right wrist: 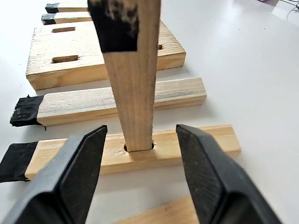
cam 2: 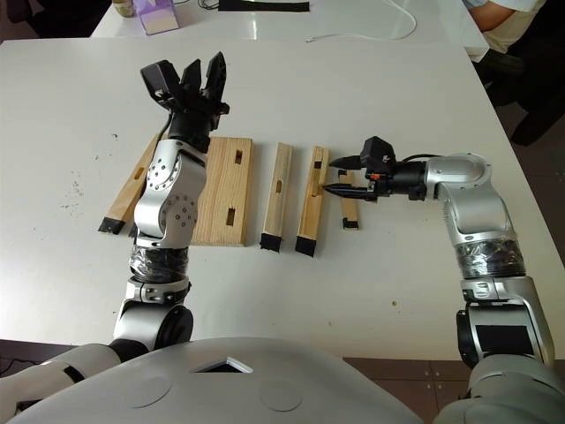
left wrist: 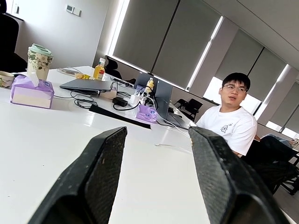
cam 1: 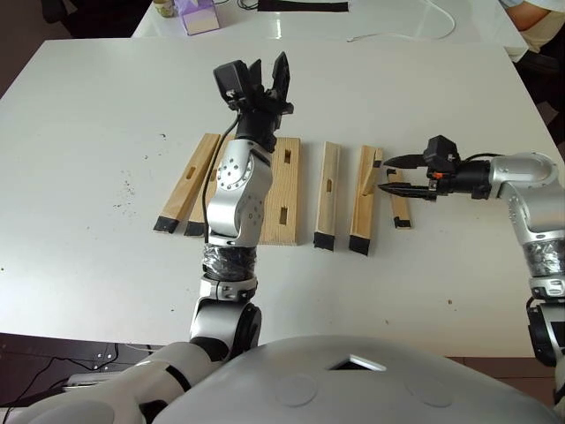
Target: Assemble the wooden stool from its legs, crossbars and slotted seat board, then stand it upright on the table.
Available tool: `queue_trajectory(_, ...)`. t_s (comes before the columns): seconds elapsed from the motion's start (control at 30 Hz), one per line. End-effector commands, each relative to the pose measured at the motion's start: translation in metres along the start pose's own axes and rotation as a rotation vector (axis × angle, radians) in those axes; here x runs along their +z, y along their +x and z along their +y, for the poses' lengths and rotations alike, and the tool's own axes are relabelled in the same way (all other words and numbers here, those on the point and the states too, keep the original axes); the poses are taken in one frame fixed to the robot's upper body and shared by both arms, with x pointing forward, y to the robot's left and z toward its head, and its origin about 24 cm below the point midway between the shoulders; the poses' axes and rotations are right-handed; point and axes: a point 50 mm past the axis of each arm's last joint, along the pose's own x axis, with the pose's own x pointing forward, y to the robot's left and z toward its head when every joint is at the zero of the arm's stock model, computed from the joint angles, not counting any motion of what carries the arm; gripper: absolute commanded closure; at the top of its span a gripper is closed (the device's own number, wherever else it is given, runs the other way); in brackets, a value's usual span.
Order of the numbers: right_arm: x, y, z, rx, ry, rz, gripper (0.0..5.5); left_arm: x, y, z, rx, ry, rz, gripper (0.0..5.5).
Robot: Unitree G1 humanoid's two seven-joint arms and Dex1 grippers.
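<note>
The slotted seat board [cam 1: 284, 190] lies flat mid-table, partly hidden by my raised left arm. Two legs [cam 1: 187, 181] lie to its left; two more, one [cam 1: 327, 194] and another [cam 1: 362, 208], lie to its right. From the slot of the rightmost leg [right wrist: 187, 142] a black-tipped crossbar [right wrist: 133, 70] stands up. My right gripper [right wrist: 140, 172] is open, with its fingertips just to the right of that crossbar and apart from it. Another crossbar [cam 1: 400, 208] lies flat beneath that gripper. Above the table, my left gripper [cam 1: 262, 75] points forward, open and empty.
A purple tissue box [cam 1: 199, 16], a black strip [cam 1: 300, 5] and a white cable [cam 1: 406, 37] lie on the far table. The white table [cam 1: 88, 221] has bare room at the left and the front.
</note>
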Motion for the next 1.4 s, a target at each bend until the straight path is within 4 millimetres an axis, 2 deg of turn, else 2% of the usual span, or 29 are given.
queue_trajectory(0.03,0.083,-0.004,-0.008,-0.074,0.001,-0.347,2.78,-0.011,-0.011,0.005,0.055,-0.066,0.029,3.03)
queue_trajectory(0.07,0.095,0.004,-0.002,-0.053,0.009,-0.399,2.78,-0.011,-0.01,0.006,0.057,-0.066,0.03,3.03)
queue_trajectory(0.13,0.106,0.024,0.012,-0.017,0.007,-0.427,2.78,-0.012,-0.008,0.006,0.057,-0.062,0.032,3.03)
queue_trajectory(0.23,0.102,0.058,0.026,-0.017,0.018,-0.389,2.78,-0.013,-0.004,0.004,0.051,-0.063,0.037,3.03)
queue_trajectory(0.3,0.092,0.069,0.028,-0.041,0.03,-0.352,2.78,-0.015,-0.002,0.002,0.05,-0.061,0.035,3.03)
queue_trajectory(0.37,0.083,0.075,0.026,-0.062,0.047,-0.32,2.78,-0.015,-0.001,0.001,0.062,-0.062,0.02,3.03)
queue_trajectory(0.47,0.08,0.079,0.023,-0.075,0.053,-0.31,2.78,-0.014,-0.002,0.004,0.093,-0.084,-0.001,3.03)
queue_trajectory(0.63,0.096,0.069,0.024,-0.039,0.053,-0.378,2.78,-0.011,-0.005,0.012,0.158,-0.116,-0.04,3.03)
queue_trajectory(0.73,0.098,0.071,0.025,-0.03,0.063,-0.399,2.78,-0.01,-0.006,0.014,0.177,-0.13,-0.045,3.03)
queue_trajectory(0.8,0.085,0.077,0.026,-0.033,0.079,-0.353,2.78,-0.01,-0.006,0.014,0.179,-0.129,-0.046,3.03)
queue_trajectory(0.93,0.026,0.092,0.029,-0.073,0.121,-0.155,2.78,-0.012,-0.005,0.011,0.174,-0.134,-0.037,3.03)
queue_trajectory(1.0,0.017,0.092,0.028,-0.09,0.134,-0.144,2.78,-0.014,-0.004,0.009,0.17,-0.14,-0.033,3.03)
queue_trajectory(1.07,0.031,0.09,0.027,-0.083,0.127,-0.206,2.78,-0.014,-0.005,0.009,0.174,-0.144,-0.034,3.03)
queue_trajectory(1.17,0.066,0.082,0.025,-0.05,0.11,-0.341,2.78,-0.013,-0.008,0.01,0.178,-0.149,-0.043,3.03)
queue_trajectory(1.27,0.106,0.066,0.021,-0.054,0.167,-0.502,2.78,-0.011,-0.01,0.011,0.187,-0.14,-0.053,3.03)
queue_trajectory(1.33,0.117,0.057,0.026,-0.029,0.184,-0.536,2.78,-0.01,-0.013,0.012,0.206,-0.138,-0.07,3.03)
queue_trajectory(1.4,0.112,0.051,0.045,0.045,0.145,-0.476,2.78,-0.007,-0.019,0.017,0.257,-0.133,-0.094,3.03)
